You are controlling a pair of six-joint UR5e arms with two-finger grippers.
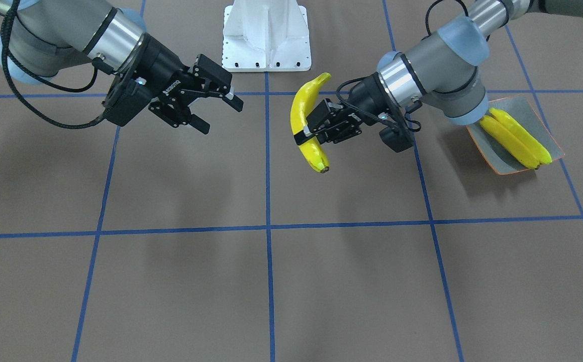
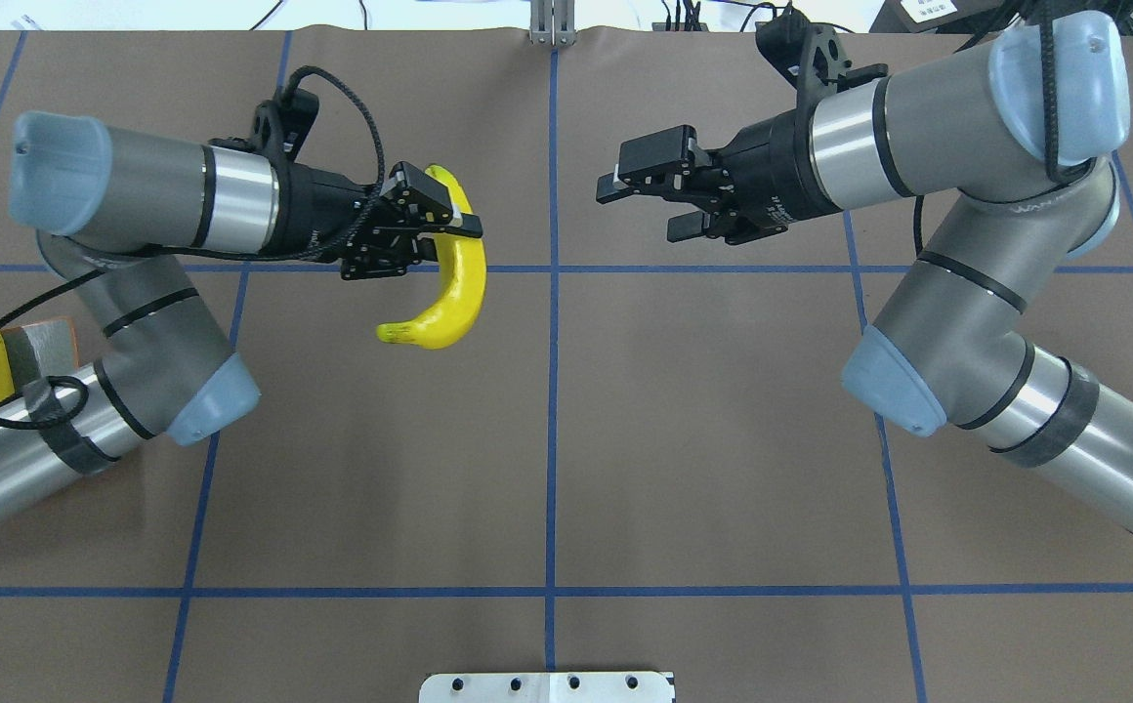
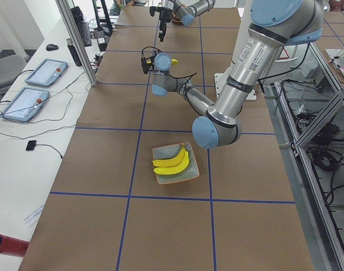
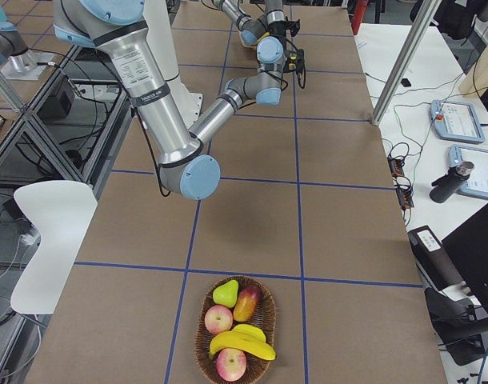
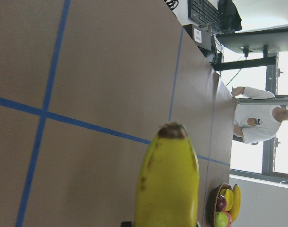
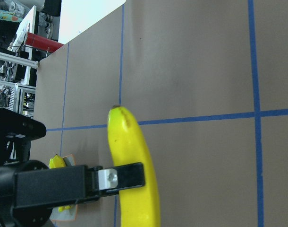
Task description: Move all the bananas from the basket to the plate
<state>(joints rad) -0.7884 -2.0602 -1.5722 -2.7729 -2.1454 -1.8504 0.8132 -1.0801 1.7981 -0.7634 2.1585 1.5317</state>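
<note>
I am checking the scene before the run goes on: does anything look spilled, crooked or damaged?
Nothing stands out. The left claw holds one banana in the air. Two bananas lie side by side in the plate, none hanging over its rim. The right claw is open and empty.

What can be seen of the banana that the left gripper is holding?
The banana is bright yellow, smooth and strongly curved, with a dark tip at one end, a greenish stem at the other and faint brown marks. The left gripper is shut on it between its middle and dark tip and holds it in the air above the brown table. Nothing else touches it.
</note>
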